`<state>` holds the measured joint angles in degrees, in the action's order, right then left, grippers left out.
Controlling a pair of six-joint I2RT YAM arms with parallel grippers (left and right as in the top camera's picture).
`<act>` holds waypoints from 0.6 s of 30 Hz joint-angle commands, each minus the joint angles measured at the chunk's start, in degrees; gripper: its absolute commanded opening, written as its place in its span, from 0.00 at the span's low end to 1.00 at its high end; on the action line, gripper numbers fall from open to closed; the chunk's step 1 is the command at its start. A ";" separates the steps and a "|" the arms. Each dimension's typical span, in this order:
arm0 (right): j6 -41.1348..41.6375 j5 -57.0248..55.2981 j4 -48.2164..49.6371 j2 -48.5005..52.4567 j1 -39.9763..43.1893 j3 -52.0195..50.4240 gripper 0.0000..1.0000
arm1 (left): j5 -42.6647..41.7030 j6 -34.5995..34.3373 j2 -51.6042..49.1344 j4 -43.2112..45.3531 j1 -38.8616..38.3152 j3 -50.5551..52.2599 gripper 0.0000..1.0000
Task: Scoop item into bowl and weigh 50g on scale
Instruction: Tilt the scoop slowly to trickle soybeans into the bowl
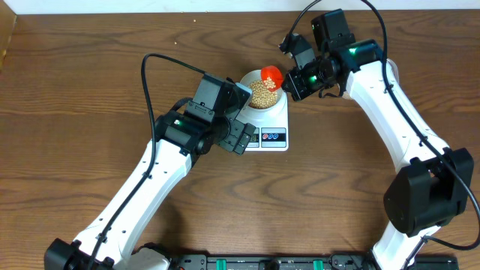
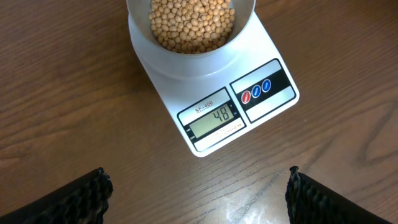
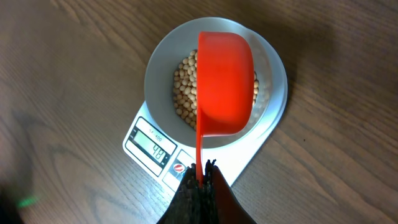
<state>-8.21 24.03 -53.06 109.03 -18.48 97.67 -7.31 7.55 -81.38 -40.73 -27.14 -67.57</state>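
The pale bowl (image 1: 253,80) holds a heap of beige beans (image 1: 262,93) and stands on the white scale (image 1: 272,120). The scale's screen (image 2: 214,117) reads 48. My right gripper (image 3: 202,168) is shut on the handle of an orange scoop (image 3: 225,84), held with beans in it above the bowl (image 3: 160,68) and its beans (image 3: 184,87). The scoop also shows in the overhead view (image 1: 271,74). My left gripper (image 2: 198,190) is open and empty, over bare table just in front of the scale (image 2: 267,53), with the bowl (image 2: 193,59) and beans (image 2: 191,23) beyond it.
The wooden table (image 1: 90,90) surrounds the scale. The left arm (image 1: 187,127) lies close to the scale's left side. The right arm (image 1: 390,97) reaches in from the right. A pale strip (image 1: 6,34) runs along the table's far left edge.
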 commanded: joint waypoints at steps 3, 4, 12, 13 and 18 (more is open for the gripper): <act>-0.68 0.94 -0.07 -0.17 0.04 -0.02 0.01 | 0.46 0.33 0.07 -0.20 0.22 -0.26 0.92; -0.68 0.90 -0.07 -0.17 0.04 -0.02 0.01 | 0.48 0.33 0.07 -0.22 0.22 -0.26 0.92; -0.66 -7.48 -0.07 -0.17 -3.65 -0.02 0.01 | 0.46 0.33 0.07 -0.22 0.22 -0.26 0.92; -0.66 -8.61 -0.07 -0.17 -4.28 -0.02 0.01 | 0.46 0.33 0.07 -0.22 0.22 -0.26 0.92; -0.68 -10.88 -0.07 -0.17 -5.35 -0.02 0.01 | 0.48 0.35 0.07 -0.22 0.22 -0.26 0.92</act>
<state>-8.23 15.51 -53.06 109.03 -23.66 97.67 -7.31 7.53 -81.38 -40.73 -27.14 -67.57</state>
